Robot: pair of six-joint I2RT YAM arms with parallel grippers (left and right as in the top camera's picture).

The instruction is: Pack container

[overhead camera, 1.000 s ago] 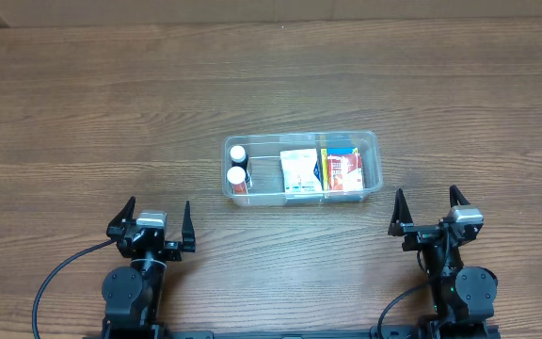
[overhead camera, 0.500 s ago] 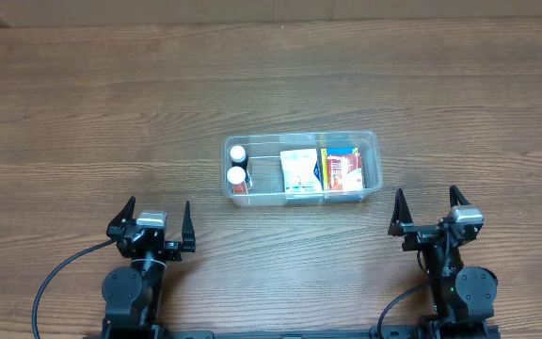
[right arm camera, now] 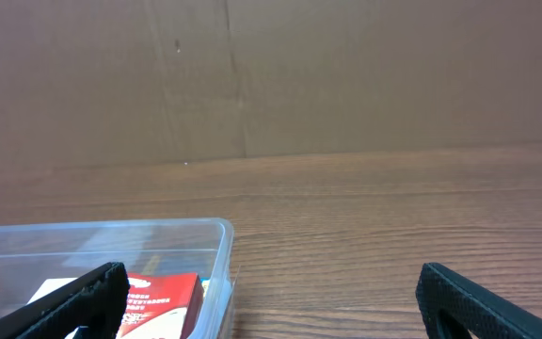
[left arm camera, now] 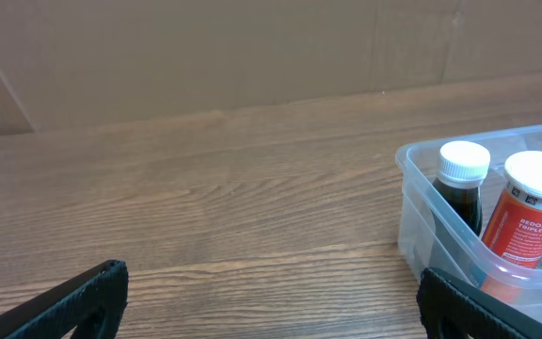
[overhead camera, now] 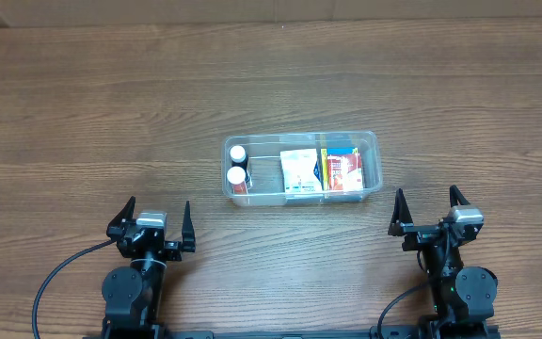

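The clear plastic container (overhead camera: 373, 139) sits mid-table. Inside it stand two white-capped bottles (overhead camera: 238, 165) at the left end, a white box (overhead camera: 298, 172) in the middle and a red box (overhead camera: 344, 171) at the right. In the left wrist view the container's corner (left arm camera: 417, 202) shows at right with a dark bottle (left arm camera: 461, 184) and an orange bottle (left arm camera: 525, 218). In the right wrist view its rim (right arm camera: 182, 226) and the red box (right arm camera: 158, 299) show at lower left. My left gripper (overhead camera: 153, 221) and my right gripper (overhead camera: 428, 213) are open and empty near the front edge, apart from the container.
Bare wooden table (overhead camera: 83, 113) surrounds the container. A brown cardboard wall (right arm camera: 252, 75) stands behind the table's far edge. Black cables (overhead camera: 55, 278) run from the arm bases at the front.
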